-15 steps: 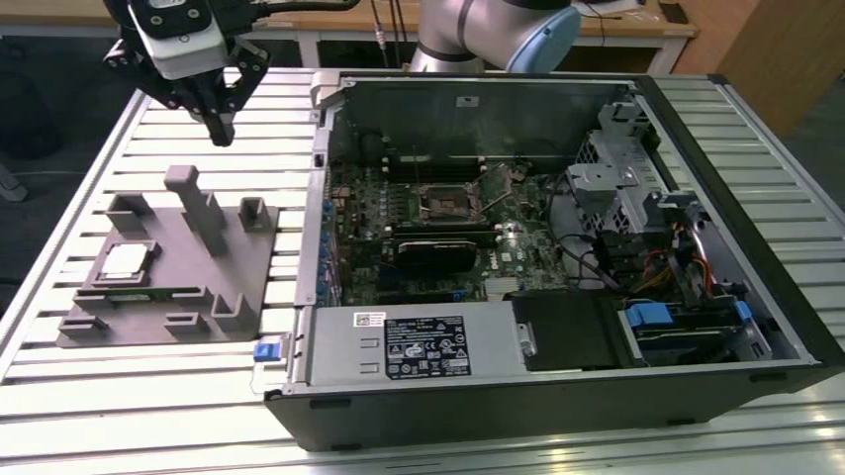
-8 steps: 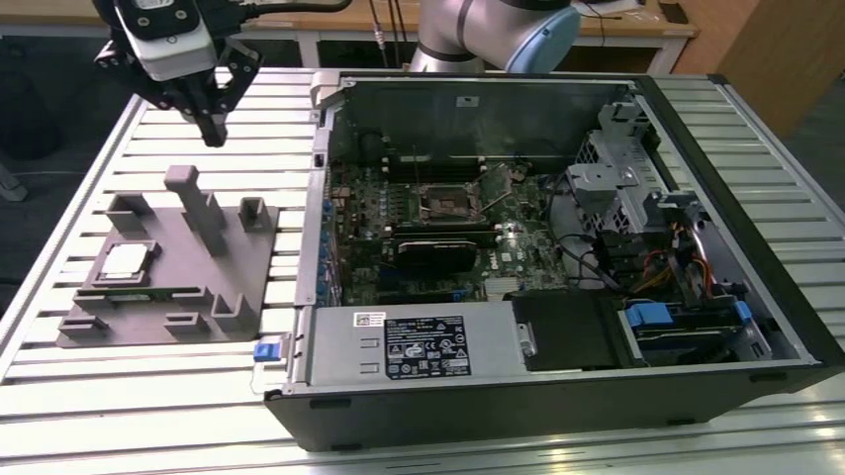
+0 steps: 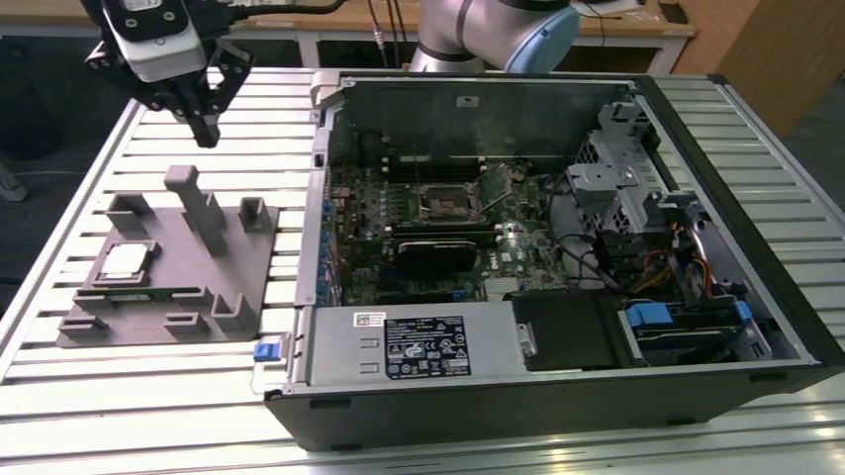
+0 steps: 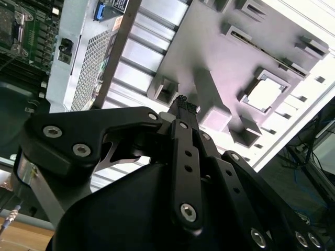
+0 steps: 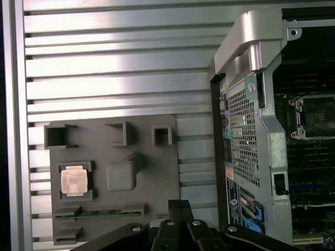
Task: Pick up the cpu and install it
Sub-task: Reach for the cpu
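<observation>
The cpu (image 3: 123, 260) is a small square chip with a silvery top. It lies flat in a recess of the grey plastic fixture (image 3: 185, 272) on the slatted table, at the exterior view's left. Both wrist views show the cpu (image 5: 74, 181) (image 4: 264, 94) in its pocket of the fixture (image 5: 157, 172) (image 4: 199, 47). My gripper (image 3: 205, 137) hangs above the table behind the fixture, well clear of the chip, fingers shut with nothing between them (image 4: 183, 106) (image 5: 180, 205). The silvery socket frame (image 3: 446, 203) (image 5: 317, 116) sits on the motherboard inside the open case.
The open computer case (image 3: 528, 396) lies on its side to the right of the fixture. A grey power supply box (image 3: 410, 341) with a white label, drive cages and cables crowd its inside. Tall posts (image 3: 198, 208) rise from the fixture. Aluminium table slats (image 5: 120, 68) surround it.
</observation>
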